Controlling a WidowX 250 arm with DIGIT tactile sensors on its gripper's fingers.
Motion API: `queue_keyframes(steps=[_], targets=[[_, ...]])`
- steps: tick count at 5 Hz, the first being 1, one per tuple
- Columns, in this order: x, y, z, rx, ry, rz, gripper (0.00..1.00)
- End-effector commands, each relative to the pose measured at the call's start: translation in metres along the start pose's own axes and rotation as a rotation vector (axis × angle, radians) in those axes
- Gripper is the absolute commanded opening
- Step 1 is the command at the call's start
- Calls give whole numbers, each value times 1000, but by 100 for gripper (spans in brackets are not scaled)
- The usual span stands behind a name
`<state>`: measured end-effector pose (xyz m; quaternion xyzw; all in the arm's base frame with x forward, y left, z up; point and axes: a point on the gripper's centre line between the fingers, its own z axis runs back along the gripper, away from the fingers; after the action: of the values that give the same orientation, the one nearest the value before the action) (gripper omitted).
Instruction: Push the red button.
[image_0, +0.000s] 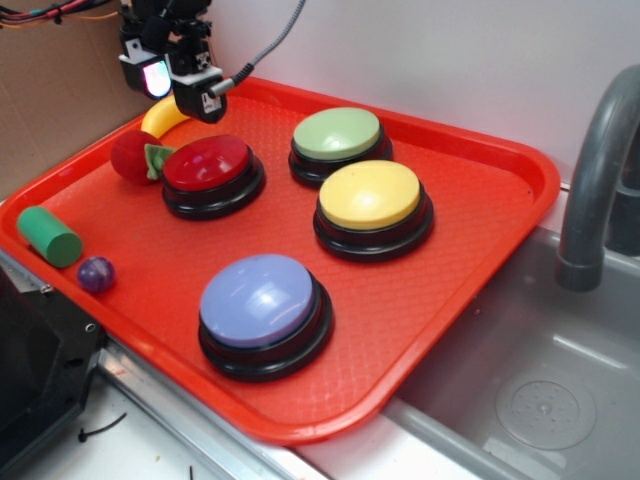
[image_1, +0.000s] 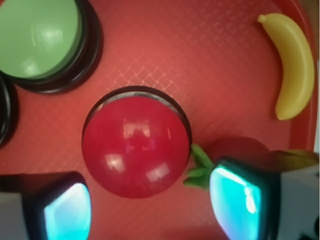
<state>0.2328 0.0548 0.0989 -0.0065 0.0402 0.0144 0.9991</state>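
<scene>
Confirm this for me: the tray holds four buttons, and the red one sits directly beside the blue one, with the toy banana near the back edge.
Not quite. In the exterior view the red button sits beside the green button and the toy fruit, not the blue button, which is at the tray's front. Four buttons and the banana near the back edge are right.

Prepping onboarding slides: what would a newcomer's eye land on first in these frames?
Four big dome-topped push buttons on the bright red plastic tray: the glossy red button on its black base at the back left, green behind yellow, blue-lilac nearest. The black gripper hangs above the tray's back-left corner, behind the red button, over a yellow toy banana; the wrist view shows its fingers spread.
</scene>
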Motion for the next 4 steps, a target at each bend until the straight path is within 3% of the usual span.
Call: queue_keyframes(steps=[1,4], targets=[[6,5,28,31,-103,27,100],[5,3,42,32,-122,44,100]])
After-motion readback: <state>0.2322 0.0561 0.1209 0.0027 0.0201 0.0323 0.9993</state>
